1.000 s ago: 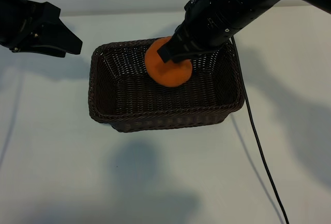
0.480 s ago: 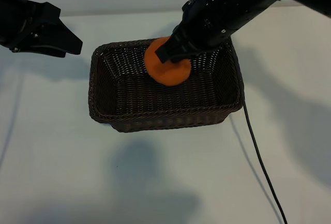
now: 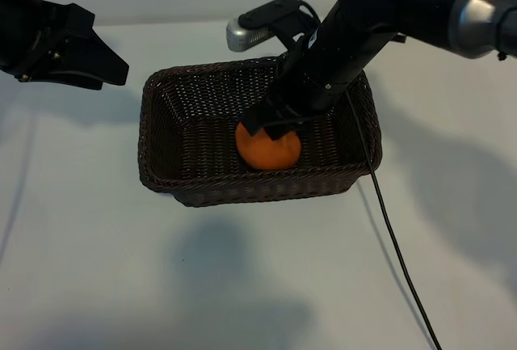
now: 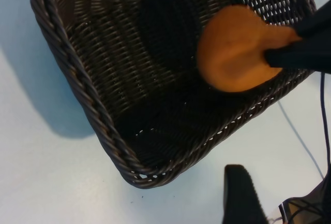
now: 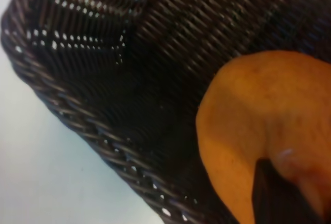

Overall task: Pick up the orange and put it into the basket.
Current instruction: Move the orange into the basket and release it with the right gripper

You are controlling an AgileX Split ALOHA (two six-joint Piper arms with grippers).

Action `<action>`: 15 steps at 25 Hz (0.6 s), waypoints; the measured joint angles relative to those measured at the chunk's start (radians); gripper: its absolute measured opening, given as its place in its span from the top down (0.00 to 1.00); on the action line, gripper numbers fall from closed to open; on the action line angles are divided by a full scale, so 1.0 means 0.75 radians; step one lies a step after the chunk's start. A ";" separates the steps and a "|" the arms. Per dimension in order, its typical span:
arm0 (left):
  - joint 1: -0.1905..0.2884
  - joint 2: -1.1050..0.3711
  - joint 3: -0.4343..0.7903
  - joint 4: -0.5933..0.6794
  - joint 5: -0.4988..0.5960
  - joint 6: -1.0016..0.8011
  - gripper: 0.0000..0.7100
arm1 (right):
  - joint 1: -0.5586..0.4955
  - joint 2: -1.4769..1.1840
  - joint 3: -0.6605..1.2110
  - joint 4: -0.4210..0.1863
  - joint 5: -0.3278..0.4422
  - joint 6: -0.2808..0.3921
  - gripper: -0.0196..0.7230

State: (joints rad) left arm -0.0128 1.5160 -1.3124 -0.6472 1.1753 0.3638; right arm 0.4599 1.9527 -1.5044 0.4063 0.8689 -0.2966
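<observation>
White tabletop [image 3: 97,245] carries the basket [image 3: 161,174], where the right gripper [image 3: 271,124] clamps the orange [image 3: 268,149] low inside, left gripper [image 3: 101,63] idle, spread, far left.

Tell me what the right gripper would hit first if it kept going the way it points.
The right gripper, shut on the orange, points down into the basket. Going on, the orange would likely meet the basket's woven floor, near the front wall; the gap left is unclear.

right arm [image 3: 380,18]: matte black casing, silver joint cap | wrist camera [image 3: 250,33]: silver-grey housing | cable [image 3: 388,229]: thin, black | left arm [image 3: 48,39]: black, angular
</observation>
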 joint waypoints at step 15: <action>0.000 0.000 0.000 0.000 0.000 -0.001 0.40 | 0.000 0.054 0.000 0.001 -0.030 -0.004 0.88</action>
State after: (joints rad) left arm -0.0128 1.5160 -1.3124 -0.6472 1.1753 0.3629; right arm 0.4599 1.9933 -1.5044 0.4072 0.8466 -0.2995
